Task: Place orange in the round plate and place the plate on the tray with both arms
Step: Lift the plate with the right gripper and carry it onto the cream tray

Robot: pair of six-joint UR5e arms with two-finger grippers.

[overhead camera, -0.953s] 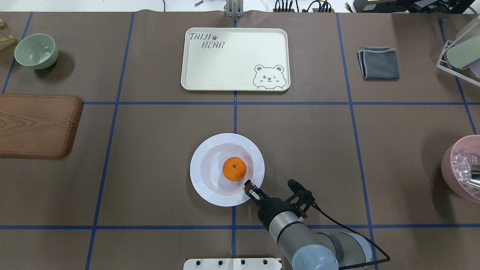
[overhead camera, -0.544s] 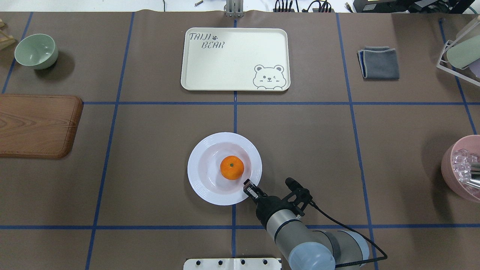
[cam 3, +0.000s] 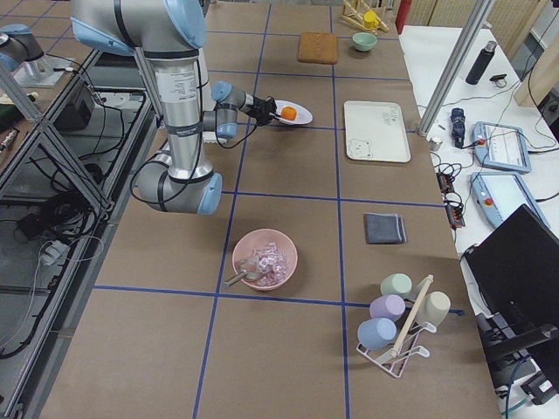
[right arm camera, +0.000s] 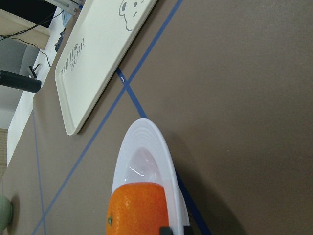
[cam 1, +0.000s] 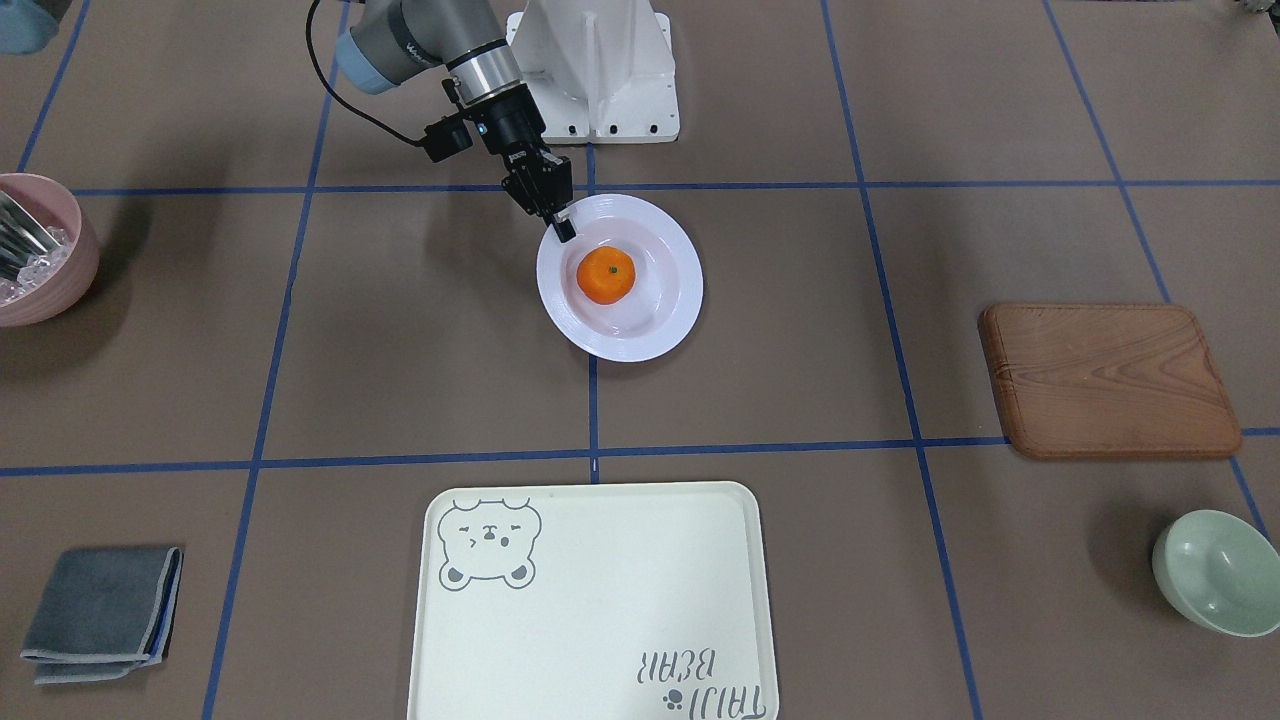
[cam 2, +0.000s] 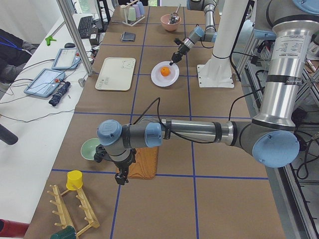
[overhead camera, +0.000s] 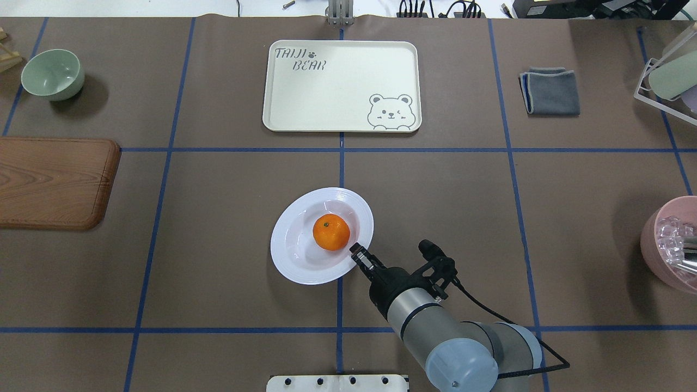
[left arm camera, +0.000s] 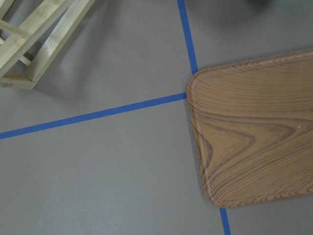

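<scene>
Orange (overhead camera: 331, 232) is found seated in the sunken centre of the round plate (overhead camera: 297, 268), just beyond the fingertips of the right gripper (overhead camera: 358, 252). The right gripper is observed clamped on the plate's ridged rim at the edge nearest its wrist. The round plate appears tilted, the gripped side raised off the table (overhead camera: 218, 272). The tray (overhead camera: 337, 90) is noted well ahead of the right gripper, past a blue tape line (overhead camera: 435, 149), apart from the plate and bare. The left gripper (cam 2: 121, 178) is seen only from the side, far from the plate, hanging at the edge of the wooden board (left arm camera: 254, 147); whether its fingers are apart or together cannot be told.
</scene>
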